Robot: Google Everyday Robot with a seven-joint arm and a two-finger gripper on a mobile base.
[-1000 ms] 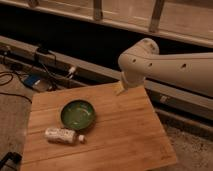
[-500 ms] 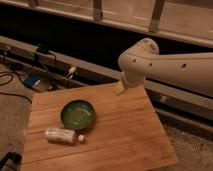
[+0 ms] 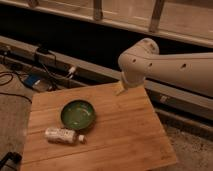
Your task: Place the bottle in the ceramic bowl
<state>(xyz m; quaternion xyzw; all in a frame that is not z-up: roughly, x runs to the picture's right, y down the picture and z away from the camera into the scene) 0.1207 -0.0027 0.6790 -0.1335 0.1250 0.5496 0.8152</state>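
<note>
Wooden desk, green ceramic bowl, pale bottle: none of them has shifted over the last second, and the white arm has held its pose as well. The bottle lies on its side near the front-left corner, cap pointing right, set back from the front edge and just in front of the bowl (whether it touches the rim cannot be told). The bowl sits in the left half of the desk, roughly midway between back and front edges, with nothing in it. The gripper hangs at the back edge, towards the right-hand side, well apart from both things; whether it is open or closed cannot be told from here.

For the task, this stillness suggests the approach has not begun. The likely next step is a reach across the desk, from the back edge towards the front-left corner, to come down over the bottle.
</note>
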